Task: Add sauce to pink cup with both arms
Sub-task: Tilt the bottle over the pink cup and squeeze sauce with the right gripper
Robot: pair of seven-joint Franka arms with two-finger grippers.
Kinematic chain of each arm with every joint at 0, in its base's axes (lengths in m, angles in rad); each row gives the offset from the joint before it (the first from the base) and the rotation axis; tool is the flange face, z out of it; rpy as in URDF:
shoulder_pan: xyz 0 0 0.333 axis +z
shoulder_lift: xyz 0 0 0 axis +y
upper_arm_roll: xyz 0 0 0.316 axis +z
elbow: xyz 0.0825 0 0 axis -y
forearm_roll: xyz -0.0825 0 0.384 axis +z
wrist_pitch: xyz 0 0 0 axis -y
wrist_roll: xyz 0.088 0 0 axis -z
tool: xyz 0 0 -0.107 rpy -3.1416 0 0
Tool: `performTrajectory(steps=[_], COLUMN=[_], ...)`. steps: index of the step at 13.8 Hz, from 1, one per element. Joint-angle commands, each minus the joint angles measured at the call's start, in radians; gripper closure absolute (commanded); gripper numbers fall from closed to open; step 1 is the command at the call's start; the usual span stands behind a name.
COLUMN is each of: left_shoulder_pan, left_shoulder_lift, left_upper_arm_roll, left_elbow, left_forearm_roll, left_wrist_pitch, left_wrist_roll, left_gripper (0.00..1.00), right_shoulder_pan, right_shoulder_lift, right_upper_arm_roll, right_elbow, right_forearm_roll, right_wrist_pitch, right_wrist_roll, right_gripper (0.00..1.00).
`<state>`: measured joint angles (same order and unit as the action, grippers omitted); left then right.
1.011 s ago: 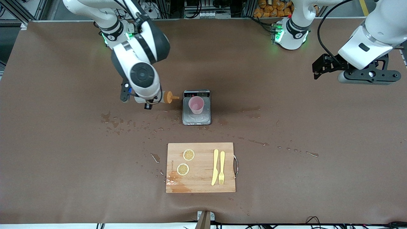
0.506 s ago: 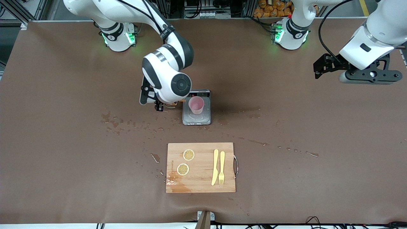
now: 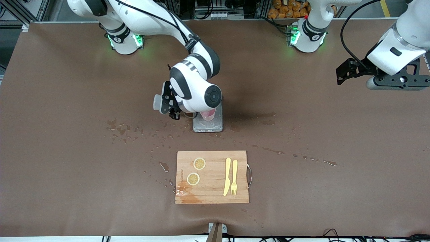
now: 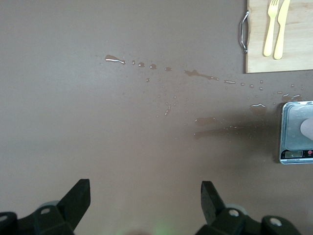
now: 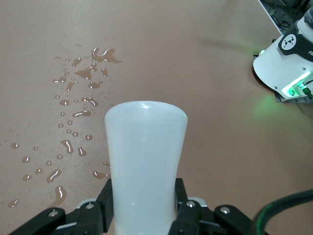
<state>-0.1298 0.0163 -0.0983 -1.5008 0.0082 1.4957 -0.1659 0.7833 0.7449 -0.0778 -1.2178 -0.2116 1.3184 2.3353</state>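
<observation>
The pink cup (image 3: 209, 115) stands on the grey scale tray (image 3: 208, 126), mostly hidden under my right arm's wrist. My right gripper (image 3: 169, 104) is shut on the sauce bottle (image 3: 157, 102) and holds it lying sideways just beside the cup. Only the bottle's whitish base end shows, and the orange nozzle is hidden under the wrist. In the right wrist view the translucent bottle (image 5: 145, 156) fills the space between the fingers (image 5: 101, 208). My left gripper (image 3: 340, 76) waits open and empty, high over the left arm's end of the table; the left wrist view shows its gripper (image 4: 144, 198).
A wooden cutting board (image 3: 212, 177) with two lemon slices (image 3: 199, 163), a yellow knife (image 3: 227, 176) and a fork (image 3: 234, 176) lies nearer the front camera than the scale. Spilled drops (image 3: 121, 128) wet the brown table cover. The scale (image 4: 296, 132) shows in the left wrist view.
My right arm has swung the bottle from beside the scale toward the cup, and its wrist now covers the orange nozzle and most of the cup. The left gripper drifted slightly outward.
</observation>
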Motion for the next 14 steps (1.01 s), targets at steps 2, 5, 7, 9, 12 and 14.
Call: performTrajectory(steps=[2, 5, 7, 9, 12, 14], left_shoulder_pan=[0.025, 0.029, 0.022, 0.03, 0.03, 0.038], left_shoulder_lift=[-0.024, -0.019, -0.016, -0.015, -0.012, -0.007], left_upper_arm_roll=[0.003, -0.006, -0.008, -0.008, -0.008, 0.002], left_elbow=[-0.012, -0.013, -0.018, -0.018, -0.018, -0.018], left_forearm_roll=[-0.007, -0.013, -0.013, -0.01, -0.005, -0.004], left_wrist_pitch=[0.024, 0.038, 0.037, 0.037, 0.031, 0.031], left_wrist_roll=[0.013, 0.017, 0.017, 0.017, 0.019, 0.032], left_gripper=[0.0, 0.0, 0.0, 0.0, 0.0, 0.0], right_shoulder_pan=[0.016, 0.01, -0.012, -0.062, -0.067, -0.079], right_shoulder_lift=[0.034, 0.022, -0.01, -0.056, -0.132, -0.249], right_upper_arm_roll=[-0.01, -0.008, -0.007, -0.007, -0.008, -0.008], right_elbow=[0.064, 0.064, 0.063, 0.044, -0.078, -0.252], right_forearm_roll=[-0.029, -0.02, 0.03, 0.096, 0.095, 0.097], right_wrist_pitch=[-0.041, -0.041, -0.027, 0.008, 0.076, 0.209], right_wrist_roll=[0.0, -0.059, -0.099, -0.109, -0.137, -0.163], right_gripper=[0.8, 1.0, 1.0, 1.0, 1.0, 1.0])
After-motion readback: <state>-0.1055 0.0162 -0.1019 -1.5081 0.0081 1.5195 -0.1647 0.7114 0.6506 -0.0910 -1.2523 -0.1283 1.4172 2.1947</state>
